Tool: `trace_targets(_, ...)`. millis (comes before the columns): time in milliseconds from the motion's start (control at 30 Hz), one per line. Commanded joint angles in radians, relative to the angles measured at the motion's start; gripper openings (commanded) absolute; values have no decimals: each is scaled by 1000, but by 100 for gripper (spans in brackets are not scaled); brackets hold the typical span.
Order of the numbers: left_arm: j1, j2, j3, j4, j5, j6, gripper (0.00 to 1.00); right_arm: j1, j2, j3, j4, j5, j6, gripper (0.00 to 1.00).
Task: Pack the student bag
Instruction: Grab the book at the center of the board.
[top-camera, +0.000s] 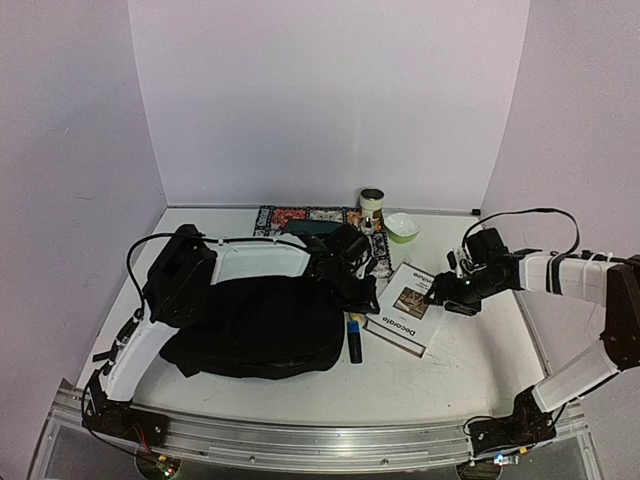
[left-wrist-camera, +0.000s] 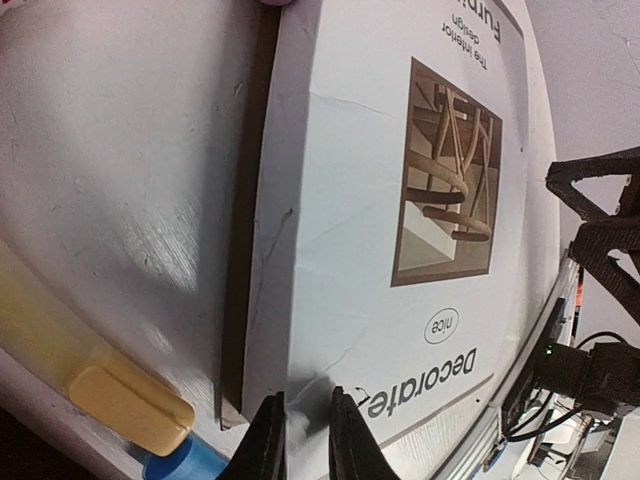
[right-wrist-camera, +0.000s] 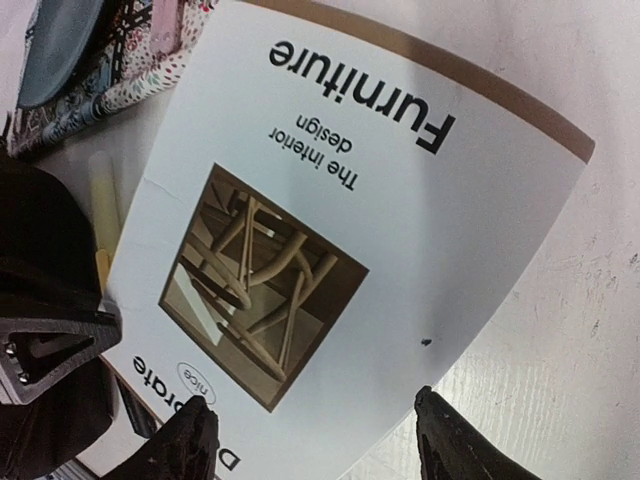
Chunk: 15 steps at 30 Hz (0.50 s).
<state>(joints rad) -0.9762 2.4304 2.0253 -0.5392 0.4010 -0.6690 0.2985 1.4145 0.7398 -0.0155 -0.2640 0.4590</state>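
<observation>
top external: student bag (top-camera: 255, 330) lies just left of the book (top-camera: 405, 312), black, slumped, no opening seen. packing judged barely begun. left gripper (left-wrist-camera: 305, 440) is nearly closed over the book's edge, hold unclear. right gripper (right-wrist-camera: 320, 450) gapes at the book's right, empty. cup (top-camera: 372, 200) beyond, unpacked.

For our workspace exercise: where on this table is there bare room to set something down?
Bare: the near strip of table between the student bag, the book and the front rail; also the back left corner. Crowded: around the marker between them, and at the back by the mat, can and bowl.
</observation>
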Motion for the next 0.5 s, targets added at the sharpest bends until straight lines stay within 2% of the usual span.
trace_targets(0,-1,-105,-68,60,74,-57,11,7,-71,-32,8,-5,54,68)
trace_targets(267,-1,-186,-154,160,123,-128,0,7,-162,-82,49,-6,142,69)
trace_targets(467,1,-285,-229,276,121,-210,0,7,-311,-135,60,26,263,77)
